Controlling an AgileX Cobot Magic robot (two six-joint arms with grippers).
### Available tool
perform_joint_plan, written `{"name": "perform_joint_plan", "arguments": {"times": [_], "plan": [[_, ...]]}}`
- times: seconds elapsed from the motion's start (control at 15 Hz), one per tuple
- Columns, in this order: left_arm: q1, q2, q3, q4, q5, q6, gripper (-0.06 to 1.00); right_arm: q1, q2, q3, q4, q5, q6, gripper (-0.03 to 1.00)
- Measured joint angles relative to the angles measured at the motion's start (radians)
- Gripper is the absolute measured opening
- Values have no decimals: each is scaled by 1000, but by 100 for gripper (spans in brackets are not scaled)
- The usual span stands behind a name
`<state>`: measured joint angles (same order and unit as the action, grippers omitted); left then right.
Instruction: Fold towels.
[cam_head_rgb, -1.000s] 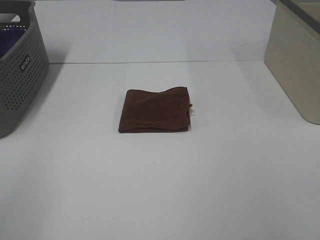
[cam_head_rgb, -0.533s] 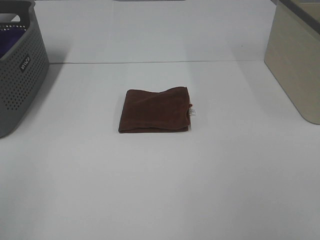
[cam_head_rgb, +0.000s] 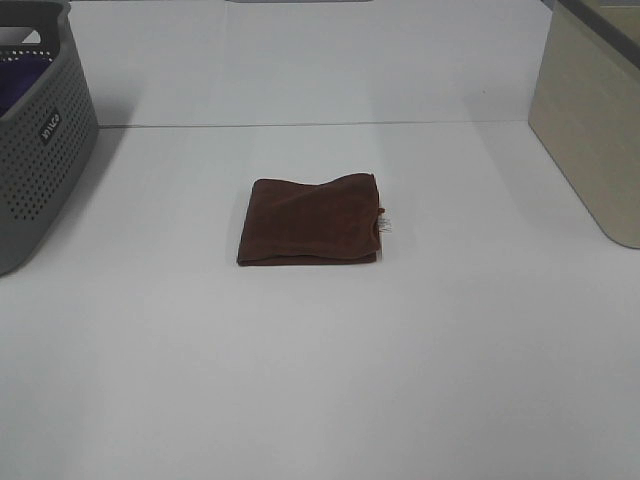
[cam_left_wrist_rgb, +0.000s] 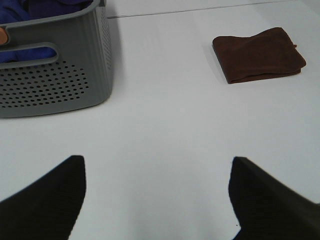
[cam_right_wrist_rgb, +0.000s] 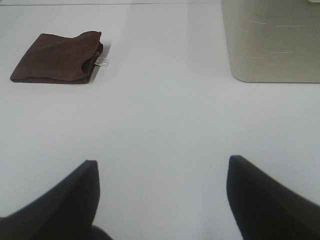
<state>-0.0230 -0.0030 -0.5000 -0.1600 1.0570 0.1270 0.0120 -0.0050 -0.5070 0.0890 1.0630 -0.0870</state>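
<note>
The folded dark reddish-brown microfibre towel (cam_head_rgb: 310, 222) lies mid-surface, well apart from every edge of the white surface (cam_head_rgb: 320, 380). The left claw (cam_left_wrist_rgb: 155, 200) and right claw (cam_right_wrist_rgb: 160, 200) hover agape, gripping nothing.

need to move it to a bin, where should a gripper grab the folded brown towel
Grip the brown towel at its stacked edge by the white tag, coming from the right side with the right gripper. The layers meet there, so one pinch would likely catch them all.
</note>
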Motion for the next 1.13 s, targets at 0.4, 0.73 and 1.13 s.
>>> {"name": "perform_joint_plan", "arguments": {"times": [0.4, 0.73, 1.13], "plan": [[0, 0, 0, 0, 0, 0, 75, 0, -2, 0, 0, 0, 0, 68], [0, 0, 0, 0, 0, 1, 75, 0, -2, 0, 0, 0, 0, 68], [0, 0, 0, 0, 0, 1, 75, 0, -2, 0, 0, 0, 0, 68]]}}
